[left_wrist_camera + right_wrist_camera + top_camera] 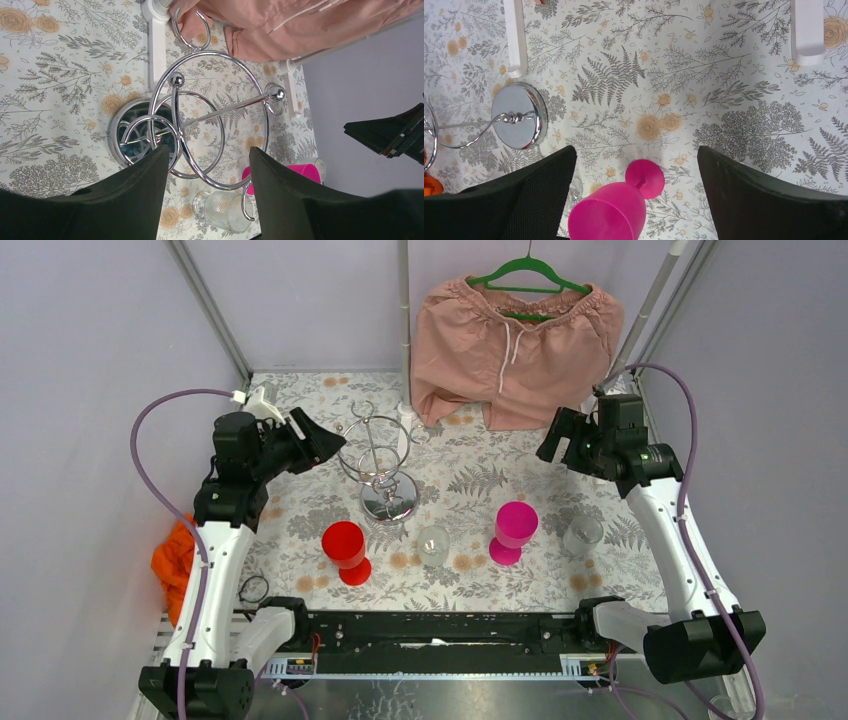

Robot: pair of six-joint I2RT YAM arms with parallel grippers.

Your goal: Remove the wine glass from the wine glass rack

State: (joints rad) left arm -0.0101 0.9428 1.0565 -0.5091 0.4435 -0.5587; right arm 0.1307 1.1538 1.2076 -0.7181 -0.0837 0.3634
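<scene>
Wine glass rack (388,502): upright, centre-left of the overhead frame; I find no glass hanging from its hooks in the overhead or the left wrist view.

Magenta wine glass (515,523): upright on the floral table (470,475), right of centre, well apart from the rack; stem vertical, bowl up.

Right gripper (636,152): jaws spread wide, holding nothing; in its wrist view the magenta glass sits at the lower edge between the two fingers, touched by neither; overhead, this gripper hangs up and to the right of the glass; it is the nearer arm.

Left gripper (209,150): part open and empty, pointed at the rack's hook ring and close against it; contact I cannot confirm.

Red glass (345,545), clear glass (433,543) and second clear glass (583,533): standing in a row with the magenta one across the lower middle of the frame.

Judgement: removal appears complete; what remains is for me to back the right arm away without clipping the magenta bowl.
</scene>
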